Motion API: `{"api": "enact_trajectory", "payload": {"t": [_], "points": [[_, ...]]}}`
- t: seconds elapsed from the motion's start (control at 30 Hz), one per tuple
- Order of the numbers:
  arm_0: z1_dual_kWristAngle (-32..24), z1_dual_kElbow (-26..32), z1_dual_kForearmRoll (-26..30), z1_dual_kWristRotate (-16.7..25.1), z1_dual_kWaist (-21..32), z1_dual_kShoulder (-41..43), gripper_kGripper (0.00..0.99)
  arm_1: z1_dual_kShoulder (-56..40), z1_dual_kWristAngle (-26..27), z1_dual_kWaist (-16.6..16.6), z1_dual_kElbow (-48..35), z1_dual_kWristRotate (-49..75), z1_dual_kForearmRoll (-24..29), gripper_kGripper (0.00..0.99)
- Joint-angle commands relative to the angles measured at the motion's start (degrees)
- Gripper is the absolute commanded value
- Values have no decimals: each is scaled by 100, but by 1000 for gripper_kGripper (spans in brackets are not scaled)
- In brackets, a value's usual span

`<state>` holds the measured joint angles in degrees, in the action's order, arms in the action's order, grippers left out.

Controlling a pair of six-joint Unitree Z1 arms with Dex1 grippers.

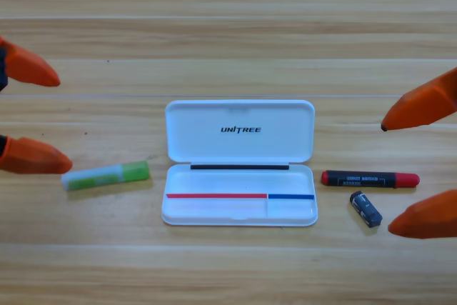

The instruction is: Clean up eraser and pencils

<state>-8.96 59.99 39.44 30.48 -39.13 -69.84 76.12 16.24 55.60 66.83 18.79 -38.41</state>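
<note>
Navy eraser [365, 208] on table, right of case.

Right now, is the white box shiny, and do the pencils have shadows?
High view: the open white case looks evenly bright, with no hard glare spot; the black-and-red pencil, the green-and-white pencil and the eraser cast only thin, soft shadows on the table; both grippers, left and right, are cut off by the edges.

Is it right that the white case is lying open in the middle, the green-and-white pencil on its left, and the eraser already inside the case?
Not quite. The high view shows the eraser on the table to the right of the open white case, just below the black-and-red pencil, not inside. The green-and-white pencil is on the case's left, as you said.
</note>
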Motion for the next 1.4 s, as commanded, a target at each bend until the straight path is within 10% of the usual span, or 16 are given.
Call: {"api": "enact_trajectory", "payload": {"t": [0.03,0.47,0.87,1.03,1.4], "points": [[61,-93,38,20,-103,23,980,158,55,144,-135,-42,97,986],[210,48,213,11,-86,76,989,-308,-15,30,-355,-218,115,986],[1353,1762,1514,679,424,-574,989,-97,-789,-1025,-179,-807,-70,988],[1739,2465,2050,1417,1013,-1313,989,554,-1800,-1113,-47,-1035,-553,988],[1572,2614,2428,2068,1619,-2737,988,2812,-1650,-1148,480,-1738,-791,977]]}}
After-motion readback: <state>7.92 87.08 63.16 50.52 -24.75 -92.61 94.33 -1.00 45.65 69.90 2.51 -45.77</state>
